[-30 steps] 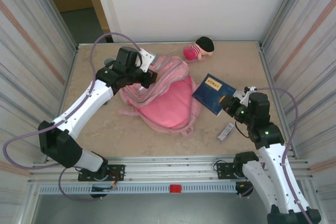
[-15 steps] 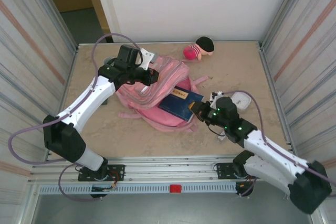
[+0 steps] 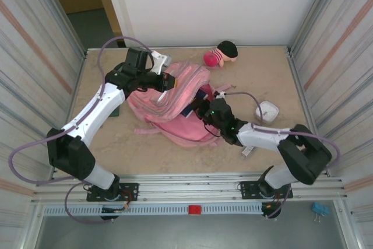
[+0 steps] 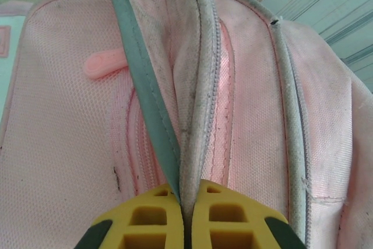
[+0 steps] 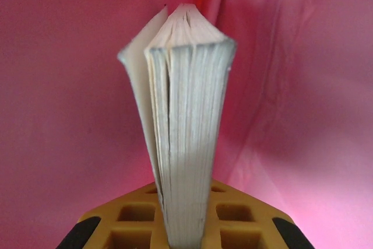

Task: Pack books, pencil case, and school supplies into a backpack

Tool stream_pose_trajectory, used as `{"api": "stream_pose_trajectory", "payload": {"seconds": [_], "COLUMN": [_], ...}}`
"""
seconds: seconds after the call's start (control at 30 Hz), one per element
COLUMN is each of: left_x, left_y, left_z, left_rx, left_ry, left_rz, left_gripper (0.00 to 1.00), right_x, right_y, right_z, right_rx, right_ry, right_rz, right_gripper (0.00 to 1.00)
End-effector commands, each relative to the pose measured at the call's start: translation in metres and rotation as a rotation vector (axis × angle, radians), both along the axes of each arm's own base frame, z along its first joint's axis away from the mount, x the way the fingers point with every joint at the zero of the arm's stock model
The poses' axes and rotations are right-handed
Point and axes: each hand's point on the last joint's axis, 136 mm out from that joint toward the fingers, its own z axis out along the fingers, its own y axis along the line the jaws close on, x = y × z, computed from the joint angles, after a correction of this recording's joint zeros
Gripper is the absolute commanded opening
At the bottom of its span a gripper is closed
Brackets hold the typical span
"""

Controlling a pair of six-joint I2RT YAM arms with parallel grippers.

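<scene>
Nearest the arm bases, a narrow grey-white strip (image 3: 247,150) lies unpacked on the beige table (image 3: 262,74), just beside the right forearm. Past it, the right gripper (image 5: 186,208) is clamped tight on a thin dark blue softcover book (image 5: 187,109), pinching it across its whole thickness at the near edge. The wrist view has pink lining on every side, so the book sits inside the mouth of the large pink fabric backpack (image 3: 182,131); from above, a dark sliver of cover shows at the opening. Its pale pages fan apart at the far end. It looks light and floppy, likely to bend or snag on the cloth, so a hold low across all the pages, as here, seems right, and it should slide in flat. A white rounded-square box (image 3: 267,111) sits well apart to the right. Farther on, the left gripper (image 4: 185,202) is closed on the backpack's grey-trimmed zip edge, holding the soft, sagging mouth up; let go, I judge it would collapse. At the far edge lies a pink plush doll with black hair (image 3: 220,54)
</scene>
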Motion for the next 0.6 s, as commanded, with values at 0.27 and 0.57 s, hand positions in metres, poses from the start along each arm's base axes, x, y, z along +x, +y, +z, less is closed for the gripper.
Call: {"api": "stream_pose_trajectory", "payload": {"seconds": [0.27, 0.57], "left_x": [0.007, 0.012], "left_y": [-0.011, 0.002], "left_z": [0.072, 0.062], "left_rx": [-0.165, -0.123], "left_ry": [-0.178, -0.184], "left_rz": [-0.066, -0.017], "left_gripper": [0.00, 0.00], "right_x": [0.052, 0.036], "right_y": [0.033, 0.022], "right_z": [-0.044, -0.083], "right_rx": [0.002, -0.080], "right_ry": [0.129, 0.263], "right_rz": [-0.120, -0.120], "right_gripper": [0.03, 0.44]}}
